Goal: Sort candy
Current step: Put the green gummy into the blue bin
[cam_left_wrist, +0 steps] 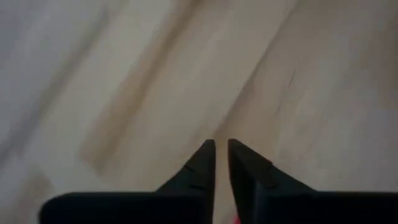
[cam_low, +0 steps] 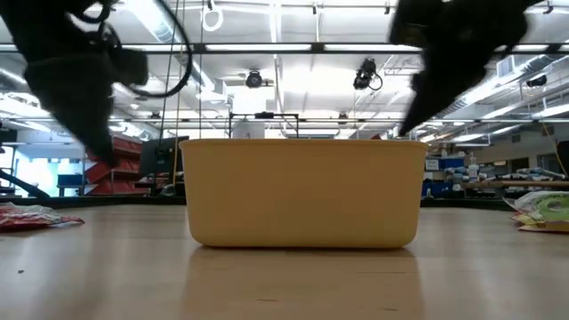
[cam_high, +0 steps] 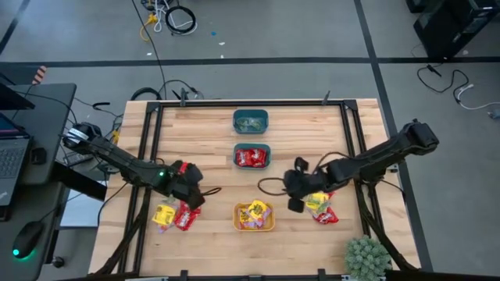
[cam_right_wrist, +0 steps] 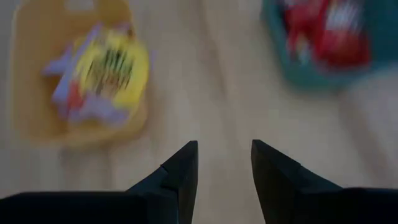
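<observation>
Left gripper [cam_high: 195, 197] hovered beside a loose candy pile [cam_high: 173, 215], its fingers [cam_left_wrist: 202, 165] nearly closed on nothing visible. Right gripper [cam_right_wrist: 224, 163] stood open over bare wood between the orange bin [cam_right_wrist: 37, 93] of yellow packets and the teal bin [cam_right_wrist: 280, 56] of red ones; the overhead and low views showed more candy [cam_high: 322, 208] beside it

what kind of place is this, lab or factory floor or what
Probably a robotics lab in a big open workshop hall: ceiling strip lights over shelving, loose cables on grey concrete floor, and a laptop desk beside the wooden table.
</observation>
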Motion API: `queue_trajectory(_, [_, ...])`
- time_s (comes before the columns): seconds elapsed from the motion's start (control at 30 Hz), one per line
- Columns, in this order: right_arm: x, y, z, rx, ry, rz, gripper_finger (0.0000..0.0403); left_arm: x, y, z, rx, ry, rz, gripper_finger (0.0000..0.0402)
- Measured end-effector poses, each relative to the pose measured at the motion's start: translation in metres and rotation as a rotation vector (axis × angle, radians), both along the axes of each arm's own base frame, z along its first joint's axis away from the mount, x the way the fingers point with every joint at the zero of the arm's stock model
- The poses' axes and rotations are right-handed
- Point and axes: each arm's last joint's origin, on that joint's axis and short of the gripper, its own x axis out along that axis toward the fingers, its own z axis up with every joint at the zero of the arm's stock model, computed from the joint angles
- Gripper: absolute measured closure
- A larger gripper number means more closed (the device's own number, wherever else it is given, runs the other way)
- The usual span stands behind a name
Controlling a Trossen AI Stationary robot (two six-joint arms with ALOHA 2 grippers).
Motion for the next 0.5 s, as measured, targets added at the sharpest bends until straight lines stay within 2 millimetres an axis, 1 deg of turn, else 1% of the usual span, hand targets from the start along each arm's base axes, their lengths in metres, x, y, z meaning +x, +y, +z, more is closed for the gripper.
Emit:
queue_trajectory(0.1, [-0.017,0.010,-0.002,0.086,0.116,-0.027,0.0267,0.010,-0.001,0.005,0.114,-0.119,-0.052,0.0392])
queue_trajectory(0.17, [-0.027,0.016,-0.006,0.107,0.202,-0.051,0.0267,0.015,-0.001,0.007,0.186,-0.169,-0.095,0.0396])
queue_trajectory(0.23, [-0.036,0.021,-0.010,0.116,0.277,-0.075,0.0267,0.016,0.001,0.005,0.223,-0.195,-0.152,0.0396])
queue_trajectory(0.37, [-0.046,0.031,-0.017,0.140,0.380,-0.083,0.0264,0.019,0.010,-0.007,0.187,-0.256,-0.199,0.0399])
queue_trajectory(0.5, [-0.050,0.035,-0.023,0.118,0.433,-0.082,0.0250,0.024,0.019,-0.011,0.172,-0.384,-0.295,0.0400])
